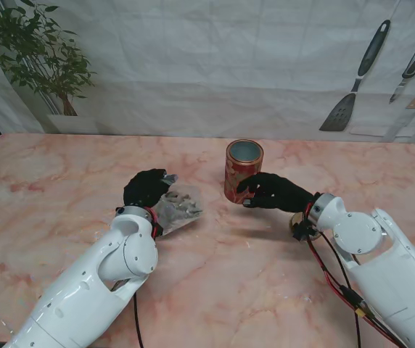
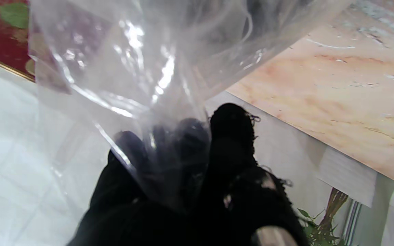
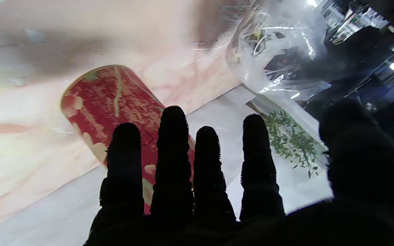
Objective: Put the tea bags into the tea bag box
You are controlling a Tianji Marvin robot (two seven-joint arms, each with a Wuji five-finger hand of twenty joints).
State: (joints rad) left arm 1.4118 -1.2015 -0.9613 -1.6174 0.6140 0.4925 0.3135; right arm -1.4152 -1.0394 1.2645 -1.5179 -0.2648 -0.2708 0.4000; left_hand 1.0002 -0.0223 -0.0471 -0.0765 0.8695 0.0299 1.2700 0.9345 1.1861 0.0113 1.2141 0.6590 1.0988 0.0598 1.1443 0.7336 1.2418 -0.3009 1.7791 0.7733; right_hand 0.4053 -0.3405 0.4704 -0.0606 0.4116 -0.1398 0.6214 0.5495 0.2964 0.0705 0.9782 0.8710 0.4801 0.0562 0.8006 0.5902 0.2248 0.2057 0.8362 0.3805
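A red round tea tin stands upright and open-topped at the table's middle; it also shows in the right wrist view. My left hand, in a black glove, is shut on a clear plastic bag that has pale tea bags inside. From the left wrist, the bag fills the view ahead of the pinching fingers. My right hand reaches to the tin's right side. Its fingers are straight and apart, right next to the tin wall, and I cannot tell if they touch it.
The pink marble table stretches wide on both sides. A potted plant is pictured on the backdrop behind its far left corner. A white backdrop with pictured kitchen tools hangs along the far edge.
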